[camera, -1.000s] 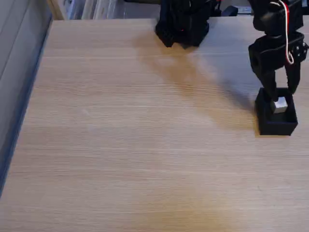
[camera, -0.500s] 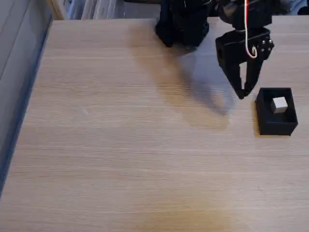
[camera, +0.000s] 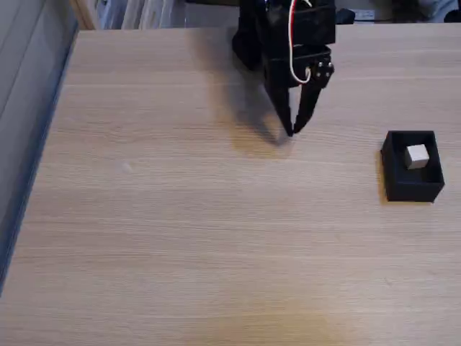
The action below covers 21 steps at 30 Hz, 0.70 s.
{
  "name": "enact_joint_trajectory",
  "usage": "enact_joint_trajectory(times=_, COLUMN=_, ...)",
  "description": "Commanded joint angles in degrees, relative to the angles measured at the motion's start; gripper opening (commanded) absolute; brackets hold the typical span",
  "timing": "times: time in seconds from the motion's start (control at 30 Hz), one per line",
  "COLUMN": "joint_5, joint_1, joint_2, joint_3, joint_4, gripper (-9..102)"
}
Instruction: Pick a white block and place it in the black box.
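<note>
Fixed view showed the small matte white cube [camera: 416, 156] sitting inside the matte black open-top rectangular box [camera: 410, 187] at the right of the light wooden table [camera: 180, 216]. Well apart, the black two-finger gripper [camera: 291, 132] pointed down, its jaws closed on nothing.

white block [camera: 416, 156]: small matte cube, lying inside my black box.
black box [camera: 411, 185]: open-topped, thin-walled, upright, holding the cube.
</note>
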Motion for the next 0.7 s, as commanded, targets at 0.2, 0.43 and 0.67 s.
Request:
enact_joint_trajectory(times=0.2, joint_5=-3.52, joint_1=6.94, joint_2=22.59, joint_3=18.81, joint_4=7.56, gripper=0)
enact_joint_trajectory(times=0.43, joint_5=-8.17, joint_1=6.68, joint_2=33.75, joint_3=21.97, joint_4=19.34, gripper=0)
enact_joint_trajectory(times=0.67, joint_5=-0.09, joint_1=6.59, joint_2=38.23, joint_3=22.06, joint_4=24.26, gripper=0)
